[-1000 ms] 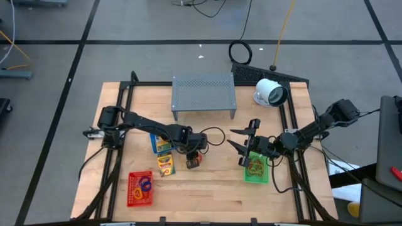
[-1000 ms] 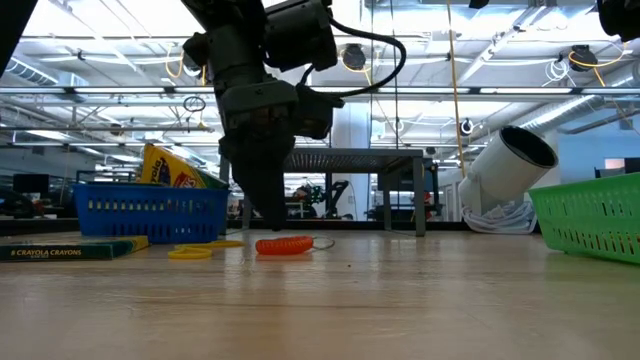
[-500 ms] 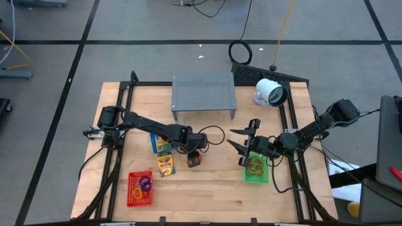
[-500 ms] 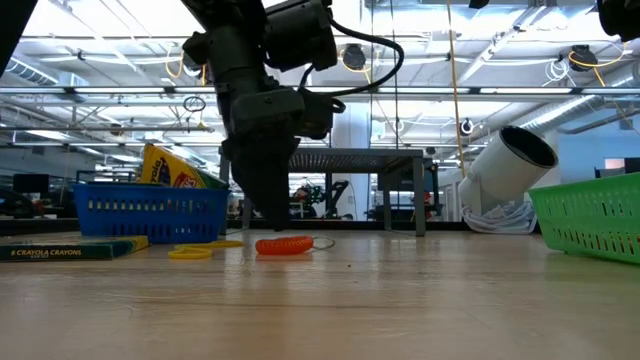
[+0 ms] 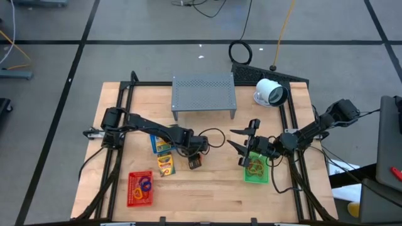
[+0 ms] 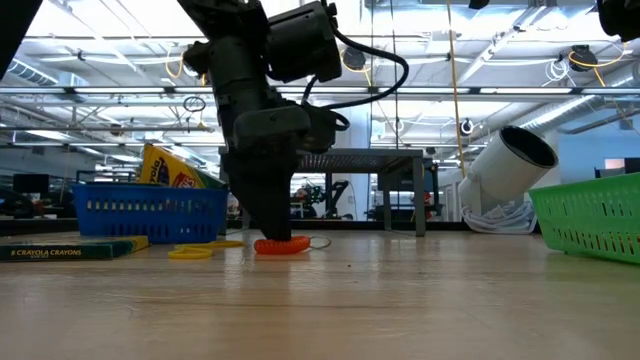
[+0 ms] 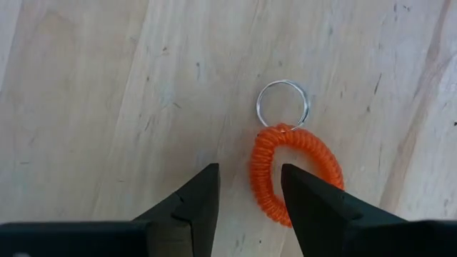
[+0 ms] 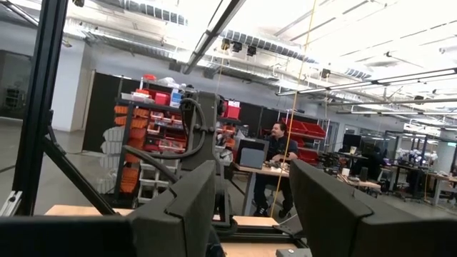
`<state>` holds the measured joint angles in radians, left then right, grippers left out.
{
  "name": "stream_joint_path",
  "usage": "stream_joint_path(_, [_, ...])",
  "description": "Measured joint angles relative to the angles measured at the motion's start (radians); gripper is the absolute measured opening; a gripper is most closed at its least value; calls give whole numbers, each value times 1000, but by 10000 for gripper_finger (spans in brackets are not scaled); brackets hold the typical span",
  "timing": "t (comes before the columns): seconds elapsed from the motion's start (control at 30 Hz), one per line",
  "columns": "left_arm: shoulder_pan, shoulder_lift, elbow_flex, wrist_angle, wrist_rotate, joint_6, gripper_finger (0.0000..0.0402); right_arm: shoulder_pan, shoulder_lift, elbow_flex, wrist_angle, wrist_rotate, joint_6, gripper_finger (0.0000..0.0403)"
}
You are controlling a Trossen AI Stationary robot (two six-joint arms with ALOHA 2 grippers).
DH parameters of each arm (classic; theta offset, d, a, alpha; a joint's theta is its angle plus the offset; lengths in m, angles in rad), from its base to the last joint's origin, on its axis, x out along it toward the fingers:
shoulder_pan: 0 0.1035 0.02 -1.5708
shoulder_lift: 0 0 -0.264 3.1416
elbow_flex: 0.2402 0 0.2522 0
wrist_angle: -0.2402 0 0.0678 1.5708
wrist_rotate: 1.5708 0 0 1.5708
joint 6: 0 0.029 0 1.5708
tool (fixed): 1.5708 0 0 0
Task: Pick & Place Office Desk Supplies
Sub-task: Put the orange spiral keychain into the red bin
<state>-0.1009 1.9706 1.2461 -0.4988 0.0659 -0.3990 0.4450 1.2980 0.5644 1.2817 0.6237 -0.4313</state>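
An orange coiled loop (image 7: 300, 153) with a small metal ring (image 7: 283, 103) lies flat on the wooden table. My left gripper (image 7: 250, 193) stands open right over it and points down, low at the table (image 6: 268, 232). One side of the coil lies between its fingers. A blue basket (image 6: 150, 212) holds a yellow crayon pack (image 6: 165, 168). Another pack (image 5: 166, 164) lies beside it. The red basket (image 5: 140, 188) and the green basket (image 5: 256, 169) hold loops. My right gripper (image 5: 240, 141) hangs open above the green basket, holding nothing. My left gripper comes at the orange loop from above, one finger (image 7: 203, 196) outside the coil and the other (image 7: 310, 203) over its inside, across the coil's far strand. Whether either finger touches the coil I cannot tell. The loop lies flat on the table.
A grey perforated stand (image 5: 204, 94) stands at the far middle and a white round device (image 5: 271, 92) at the far right. A yellow loop (image 6: 190, 253) lies near the blue basket. Black frame rails (image 5: 122, 125) run along both sides. Bare wood lies toward the near edge.
My left gripper has sunk a little and come down over the orange loop, so in the low view it now reaches down behind the coil. The loop has stayed where it was. My right arm has kept still.
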Motion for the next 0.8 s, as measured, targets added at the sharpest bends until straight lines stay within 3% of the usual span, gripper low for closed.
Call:
stream_joint_path(0.33, [0,57,3,-4,20,-3,150,0,0,0,1,1,0,169])
stream_joint_path(0.43, [-1,57,2,-5,15,1,112,0,0,0,1,1,0,169])
stream_joint_path(0.57, [0,39,-2,-10,2,28,25,0,0,0,1,2,0,169])
stream_joint_path(0.8, [-6,4,-3,-11,12,39,7,0,0,0,1,3,0,169])
